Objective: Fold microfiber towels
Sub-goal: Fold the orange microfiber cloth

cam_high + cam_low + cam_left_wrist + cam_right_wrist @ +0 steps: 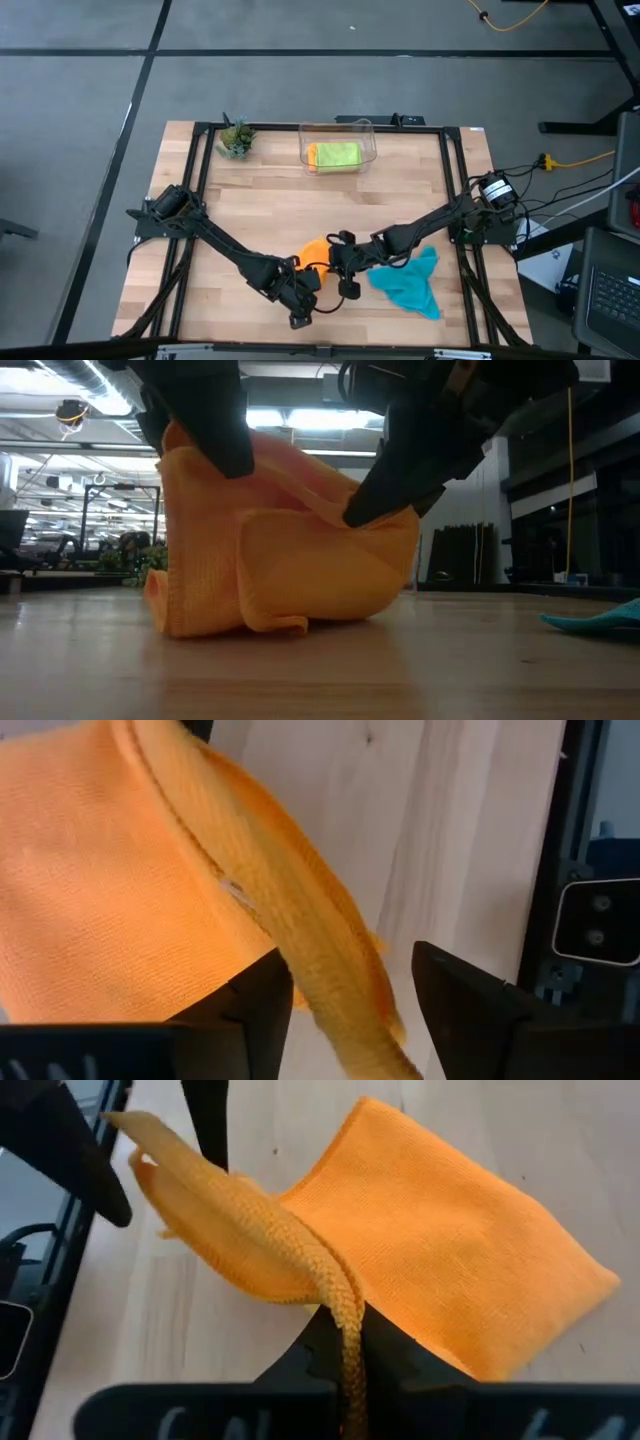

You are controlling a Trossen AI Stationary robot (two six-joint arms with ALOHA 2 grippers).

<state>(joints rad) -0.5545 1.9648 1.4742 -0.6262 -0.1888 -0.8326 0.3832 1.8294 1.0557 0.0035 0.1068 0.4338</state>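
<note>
Robotics lab: framed wooden table (330,200), concrete floor (200,60), ceiling ducts (90,380).

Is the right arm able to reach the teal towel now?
Probably not at once: the right end effector is shut on the orange towel. The teal towel lies close beside that arm, with nothing on it.

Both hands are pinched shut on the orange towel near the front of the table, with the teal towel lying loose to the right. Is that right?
Not quite. Only the right hand is pinched shut on the orange towel. In the left wrist view the left hand stands open, the towel's edge hanging between its fingers. The teal towel does lie loose to the right, as the high view shows.
</note>
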